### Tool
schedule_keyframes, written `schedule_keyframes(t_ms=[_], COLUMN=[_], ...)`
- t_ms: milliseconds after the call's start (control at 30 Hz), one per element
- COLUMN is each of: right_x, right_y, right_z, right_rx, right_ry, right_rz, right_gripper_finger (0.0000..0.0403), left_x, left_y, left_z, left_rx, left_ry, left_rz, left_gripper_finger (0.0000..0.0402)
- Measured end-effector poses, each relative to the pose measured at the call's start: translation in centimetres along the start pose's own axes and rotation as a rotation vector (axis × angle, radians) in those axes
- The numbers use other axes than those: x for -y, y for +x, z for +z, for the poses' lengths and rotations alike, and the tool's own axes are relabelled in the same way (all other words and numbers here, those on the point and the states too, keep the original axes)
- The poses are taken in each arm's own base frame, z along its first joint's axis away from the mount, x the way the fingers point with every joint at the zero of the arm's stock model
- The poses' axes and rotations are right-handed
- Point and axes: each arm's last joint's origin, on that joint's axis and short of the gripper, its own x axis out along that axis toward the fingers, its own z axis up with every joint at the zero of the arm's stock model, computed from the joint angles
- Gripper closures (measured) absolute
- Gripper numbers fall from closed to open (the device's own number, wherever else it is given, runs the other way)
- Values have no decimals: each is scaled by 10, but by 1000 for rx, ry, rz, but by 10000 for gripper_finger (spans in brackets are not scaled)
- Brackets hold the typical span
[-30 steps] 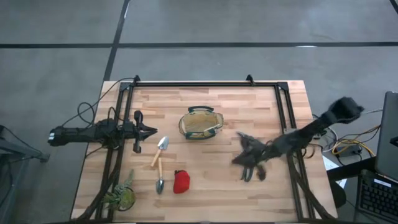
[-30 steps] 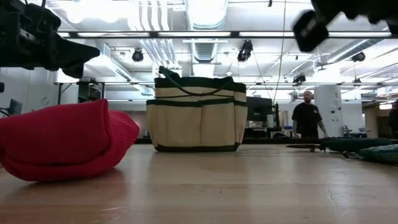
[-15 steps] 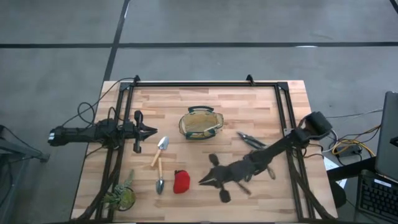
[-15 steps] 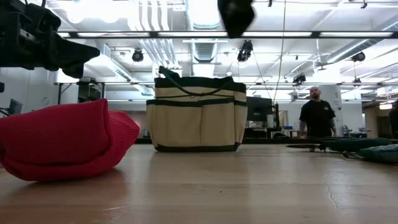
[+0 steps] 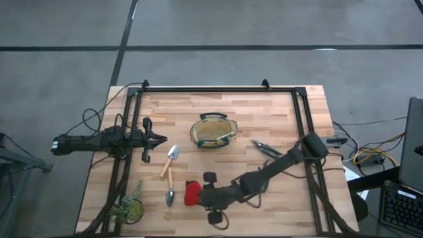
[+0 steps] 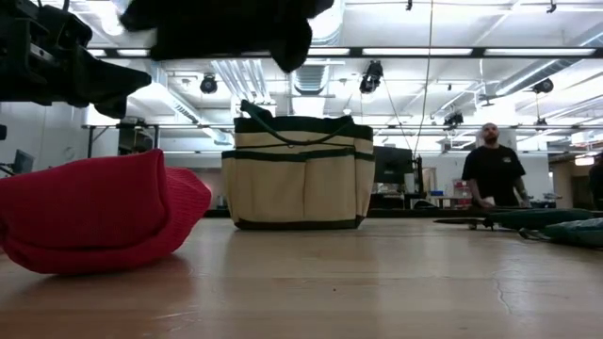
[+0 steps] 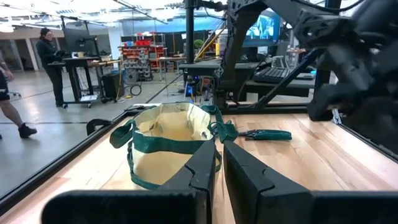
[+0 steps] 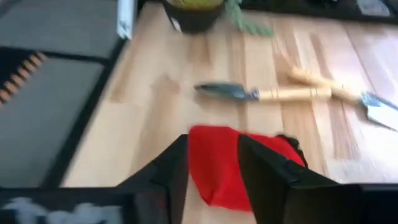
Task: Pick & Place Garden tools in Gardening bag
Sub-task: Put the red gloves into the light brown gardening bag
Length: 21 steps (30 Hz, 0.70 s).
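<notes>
The right gripper reaches across the front of the pale wooden table and sits just beside the small red fabric item — its two dark fingers are spread apart, with the red cloth showing in the gap between them in the right wrist view, nothing held. Two silver-bladed trowels with pale wooden handles lie end to end just left of the red item. A pair of dark grey pruning shears rests to the right of the oval olive-tan fabric gardening bag, which stands upright near the table's middle back. The left gripper waits at the left side, fingers together and empty — aimed at the bag
</notes>
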Motion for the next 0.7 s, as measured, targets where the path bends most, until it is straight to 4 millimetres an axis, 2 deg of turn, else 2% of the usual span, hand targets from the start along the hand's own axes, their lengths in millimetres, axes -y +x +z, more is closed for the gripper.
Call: schedule_keyframes(t_ms=[133, 267, 533, 700], right_x=[-4, -7, -2, -1], right_y=[15, 26, 37, 38], right_z=[-5, -9, -23, -25], right_rx=[-81, -100, -143, -146], right_ry=[-32, -39, -48, -54], right_rz=[-22, -23, -48, -62], right_gripper_finger=[228, 216, 230, 258], left_x=[0, 0, 0, 0], left_y=[0, 1, 1, 1], left_z=[0, -1, -1, -1], left_rx=[-6, -10, -13, -13], left_ry=[0, 1, 1, 1], left_rz=[0, 0, 0, 0], left_gripper_finger=[364, 364, 364, 364])
